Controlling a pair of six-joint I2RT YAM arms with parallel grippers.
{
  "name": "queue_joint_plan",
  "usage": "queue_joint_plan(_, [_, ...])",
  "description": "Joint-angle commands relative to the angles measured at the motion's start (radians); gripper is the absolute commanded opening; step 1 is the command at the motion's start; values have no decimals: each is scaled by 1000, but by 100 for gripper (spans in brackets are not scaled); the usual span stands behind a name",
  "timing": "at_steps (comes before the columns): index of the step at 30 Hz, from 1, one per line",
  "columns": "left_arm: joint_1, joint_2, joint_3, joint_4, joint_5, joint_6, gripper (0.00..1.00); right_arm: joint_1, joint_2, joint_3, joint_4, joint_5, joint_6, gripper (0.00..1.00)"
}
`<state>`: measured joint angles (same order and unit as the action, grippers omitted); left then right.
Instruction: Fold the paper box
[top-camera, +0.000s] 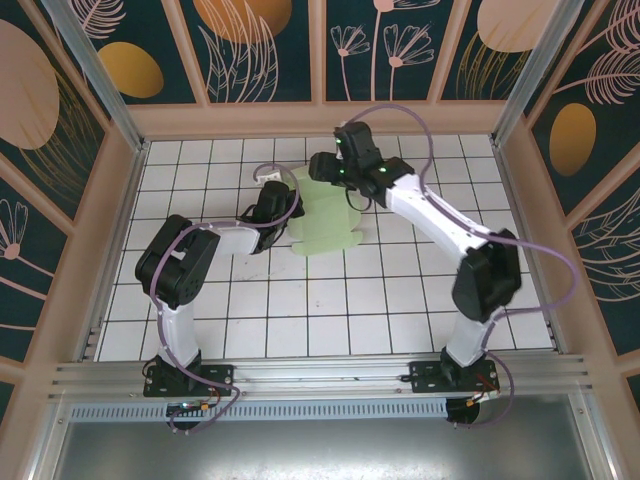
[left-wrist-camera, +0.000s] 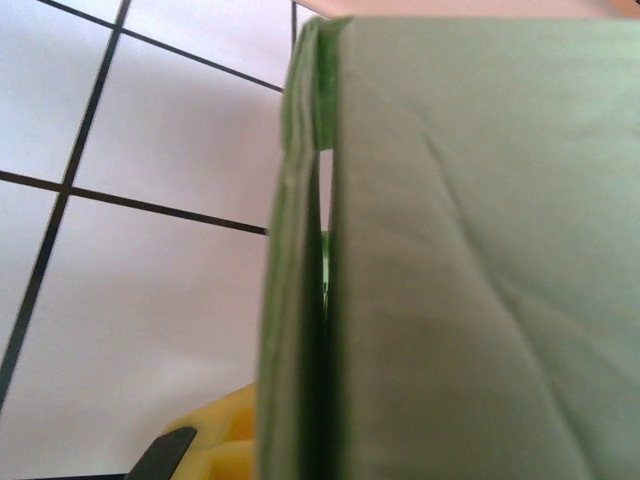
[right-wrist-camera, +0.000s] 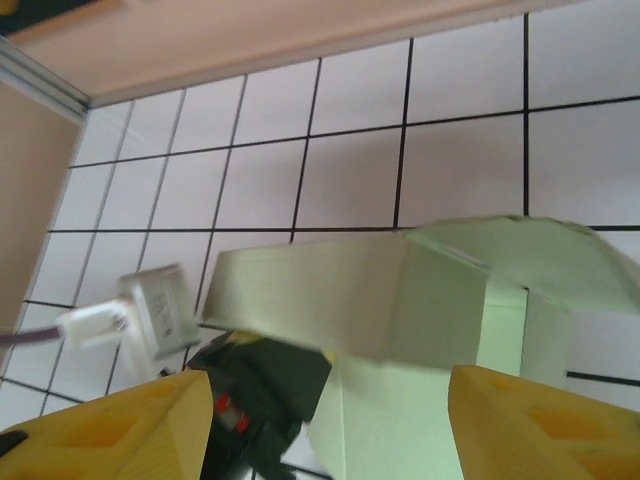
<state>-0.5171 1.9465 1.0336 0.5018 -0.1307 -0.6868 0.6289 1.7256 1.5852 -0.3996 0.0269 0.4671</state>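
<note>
Two claws work over one paper box (top-camera: 328, 228) on the white gridded table (top-camera: 330, 310). The box is pale green card, partly folded, with panels raised off the table. In the top view it lies between the claws, with the left claw at one edge and the right claw over the far edge.

Left claw (top-camera: 270, 207): fully closed, pinching the box at the edge that faces it. In the left wrist view the card stands directly in front of the claw, edge-on, as two layers with one narrow slit between them. One broad creased panel spreads to the right of that edge. One yellow finger (left-wrist-camera: 215, 445) shows at the bottom, just left of the card.

Right claw (top-camera: 332, 168): open, holding nothing. In the right wrist view its two yellow fingers (right-wrist-camera: 110, 430) stand wide apart. The box lies ahead of and between them. One upright panel crosses in front of the claw, and one flap bends over at the right. The finger at the left does not touch the card; whether the finger at the right touches it cannot be told. The left claw's black body sits between the finger at the left of that view and the box.

One white plug (right-wrist-camera: 150, 310) on a cable shows just beside the left claw, apart from the box.
</note>
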Motion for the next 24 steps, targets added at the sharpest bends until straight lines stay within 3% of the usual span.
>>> queue_joint_plan(1, [6,3,47,-27,56,12,0,-42,-182,-119,150,9,-38,64])
queue_joint_plan(6, [6,6,74,-64,81,28,0,-230,-305,-323,314,-245,19,62])
queue_joint_plan(10, [6,2,84,-69,129,46,0,-338,-312,-382,345,-351,-82,56])
queue_joint_plan(15, [6,-19,64,-28,222,66,0,-382,-249,-337,290,-413,-314,45])
queue_joint_plan(21, [7,-31,50,10,288,70,0,-392,-148,-278,254,-588,-444,44])
queue_joint_plan(24, [6,-34,52,12,306,72,0,-369,-115,-251,186,-581,-519,46])
